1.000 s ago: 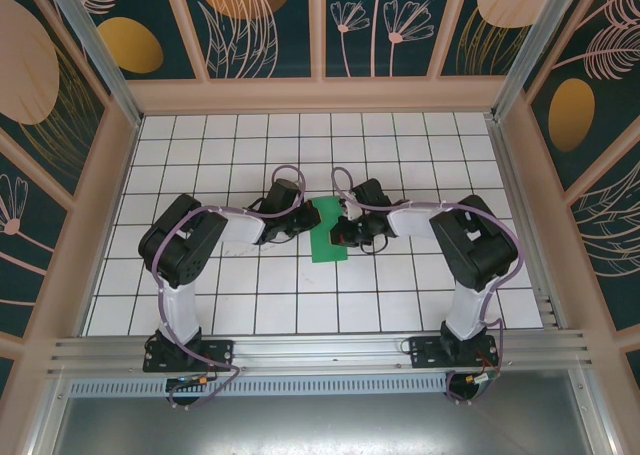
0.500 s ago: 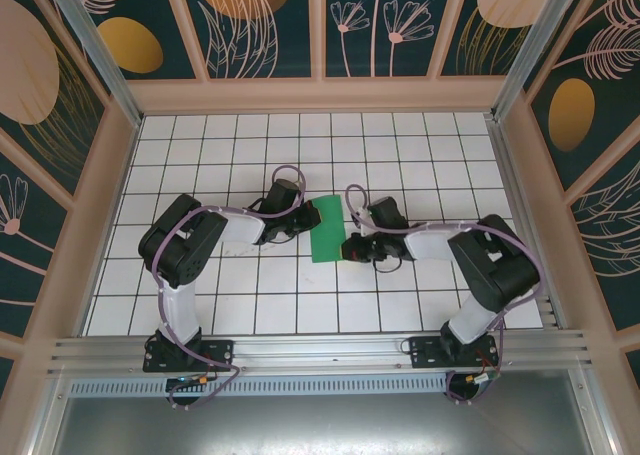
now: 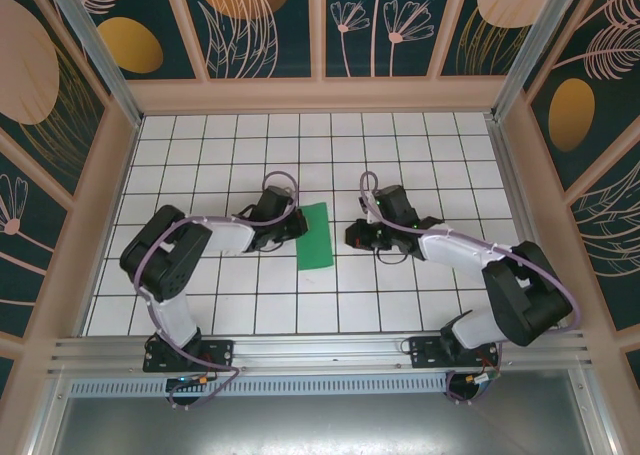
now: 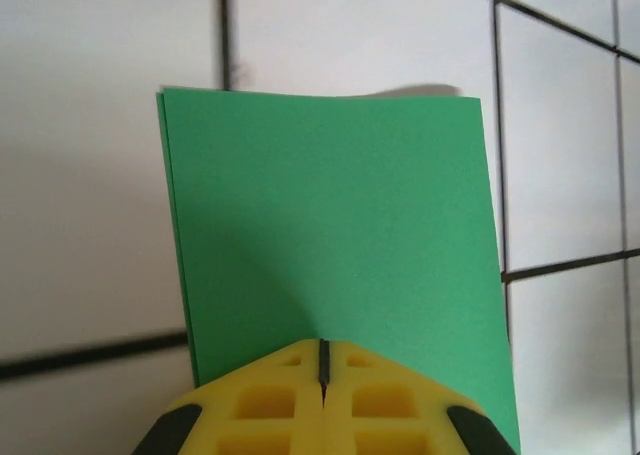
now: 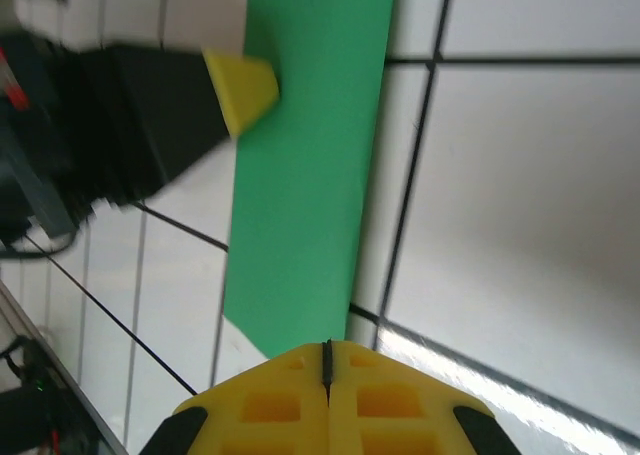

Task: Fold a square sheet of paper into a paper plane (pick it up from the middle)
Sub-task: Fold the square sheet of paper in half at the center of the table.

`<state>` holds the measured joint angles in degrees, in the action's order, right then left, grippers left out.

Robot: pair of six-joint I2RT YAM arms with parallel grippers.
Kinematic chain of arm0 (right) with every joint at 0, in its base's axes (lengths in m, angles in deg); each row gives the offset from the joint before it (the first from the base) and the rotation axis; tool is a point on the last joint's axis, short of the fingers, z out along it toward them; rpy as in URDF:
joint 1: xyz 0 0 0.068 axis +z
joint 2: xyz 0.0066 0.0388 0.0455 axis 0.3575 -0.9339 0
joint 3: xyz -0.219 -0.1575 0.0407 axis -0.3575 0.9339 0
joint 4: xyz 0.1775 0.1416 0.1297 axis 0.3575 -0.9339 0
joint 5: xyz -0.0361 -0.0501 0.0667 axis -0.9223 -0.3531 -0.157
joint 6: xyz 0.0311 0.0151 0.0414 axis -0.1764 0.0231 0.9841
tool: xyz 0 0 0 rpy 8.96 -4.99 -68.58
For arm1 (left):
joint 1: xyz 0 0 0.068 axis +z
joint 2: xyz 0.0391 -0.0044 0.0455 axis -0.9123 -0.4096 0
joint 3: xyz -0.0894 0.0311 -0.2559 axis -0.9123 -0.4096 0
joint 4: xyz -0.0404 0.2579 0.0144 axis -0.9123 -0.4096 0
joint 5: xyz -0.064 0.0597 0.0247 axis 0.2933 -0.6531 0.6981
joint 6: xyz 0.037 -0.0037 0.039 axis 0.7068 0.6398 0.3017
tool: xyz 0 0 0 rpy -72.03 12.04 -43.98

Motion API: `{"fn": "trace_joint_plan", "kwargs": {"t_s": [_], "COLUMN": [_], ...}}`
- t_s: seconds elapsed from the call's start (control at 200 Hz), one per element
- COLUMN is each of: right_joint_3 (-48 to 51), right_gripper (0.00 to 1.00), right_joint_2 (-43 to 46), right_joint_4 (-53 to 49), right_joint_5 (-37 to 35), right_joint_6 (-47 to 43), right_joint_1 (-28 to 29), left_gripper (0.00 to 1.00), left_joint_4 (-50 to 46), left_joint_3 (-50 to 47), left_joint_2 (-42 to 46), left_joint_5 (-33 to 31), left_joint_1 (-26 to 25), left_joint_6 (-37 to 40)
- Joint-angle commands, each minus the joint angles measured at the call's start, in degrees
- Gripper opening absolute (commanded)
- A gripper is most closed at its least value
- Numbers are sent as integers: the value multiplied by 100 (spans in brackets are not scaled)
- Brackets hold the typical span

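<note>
A bright green sheet of thin paper (image 3: 317, 236) is laid flat on the white gridded counter (image 3: 400, 145) between the arms. It is doubled into a narrow rectangle, and its layered edge can be seen from the left wrist. The left claw (image 4: 323, 365) is closed, with its yellow tips set on the sheet's left edge. The right claw (image 5: 327, 360) is closed too and empty, placed just beside the sheet.

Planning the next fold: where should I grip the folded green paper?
Probably its right long edge, mid-length, from the right: the folded green paper lies flat, but that edge looks lifted, and the left gripper rests on the opposite edge.
</note>
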<state>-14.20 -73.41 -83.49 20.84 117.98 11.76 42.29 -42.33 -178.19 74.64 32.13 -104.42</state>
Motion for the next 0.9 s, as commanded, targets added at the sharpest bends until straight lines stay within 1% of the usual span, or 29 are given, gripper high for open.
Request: {"fn": "trace_joint_plan", "kwargs": {"t_s": [0.0,0.075,0.17,0.32,0.4,0.5,0.706,0.896], "right_joint_3": [-328,-546,-873,-1283,-1425,-1420,-1401,-1434], "right_gripper": [0,0,0,0,0,0,0,0], "right_joint_2": [-393,-732,-1228,-1888,-2142,-2264,-2514,-2575], "right_joint_4": [256,444,537,697,645,555,367,357], "right_joint_5": [45,141,206,412,376,289,268,252], "right_joint_6": [161,222,206,241,248,237,91,126], "right_joint_1": [93,244,473,688,746,753,754,754], "left_gripper": [0,0,0,0,0,0,0,0], "left_joint_4": [-1301,-1220,-1022,-705,-715,-756,-394,-193], "left_joint_3": [-530,-708,-806,-648,-465,-304,-164,-16], "left_joint_2": [283,644,891,944,901,946,1111,839], "left_joint_5": [-419,-358,-201,109,174,191,464,733], "left_joint_1": [66,69,65,69,65,76,75,73], "left_joint_6": [168,106,43,14,37,68,36,20]}}
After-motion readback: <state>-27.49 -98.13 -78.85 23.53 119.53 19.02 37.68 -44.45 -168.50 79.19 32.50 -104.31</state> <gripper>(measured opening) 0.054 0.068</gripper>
